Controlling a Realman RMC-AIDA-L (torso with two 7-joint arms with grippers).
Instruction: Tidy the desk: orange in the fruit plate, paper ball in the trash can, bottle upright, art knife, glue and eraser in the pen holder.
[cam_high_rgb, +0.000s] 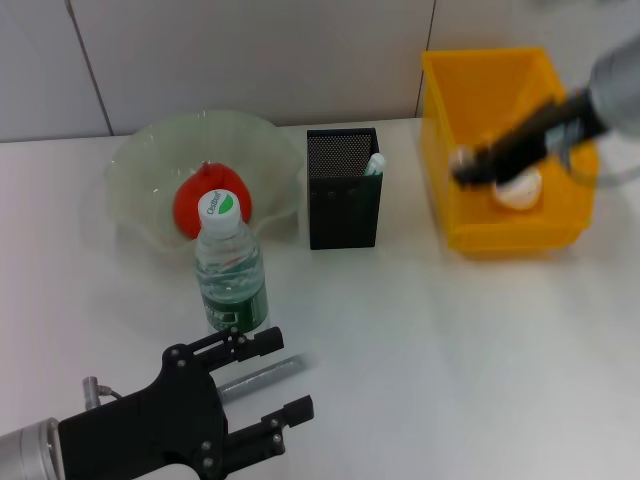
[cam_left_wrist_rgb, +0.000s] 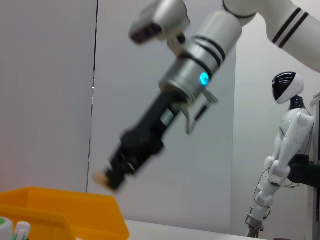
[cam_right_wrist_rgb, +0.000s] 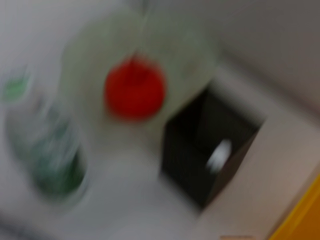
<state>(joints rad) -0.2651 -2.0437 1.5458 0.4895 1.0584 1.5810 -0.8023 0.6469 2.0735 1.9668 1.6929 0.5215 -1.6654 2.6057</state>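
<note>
The orange (cam_high_rgb: 190, 200) lies in the glass fruit plate (cam_high_rgb: 140, 170). The bottle (cam_high_rgb: 230, 275) stands upright in front of the plate. The glue (cam_high_rgb: 375, 163) stands in the black mesh pen holder (cam_high_rgb: 343, 205). The paper ball (cam_high_rgb: 522, 190) lies in the yellow trash can (cam_high_rgb: 440, 150). The silver art knife (cam_high_rgb: 258, 378) lies on the table between the fingers of my open left gripper (cam_high_rgb: 290, 378). My right gripper (cam_high_rgb: 465, 168) hangs over the trash can. In the left wrist view the right gripper (cam_left_wrist_rgb: 111, 179) holds a small tan block that looks like the eraser (cam_left_wrist_rgb: 101, 176).
The right wrist view shows the orange (cam_right_wrist_rgb: 134, 90), bottle (cam_right_wrist_rgb: 50, 150) and pen holder (cam_right_wrist_rgb: 200, 155) from above, blurred. A white humanoid robot (cam_left_wrist_rgb: 280, 160) stands far off by the wall. The white table runs on to the right in front of the trash can.
</note>
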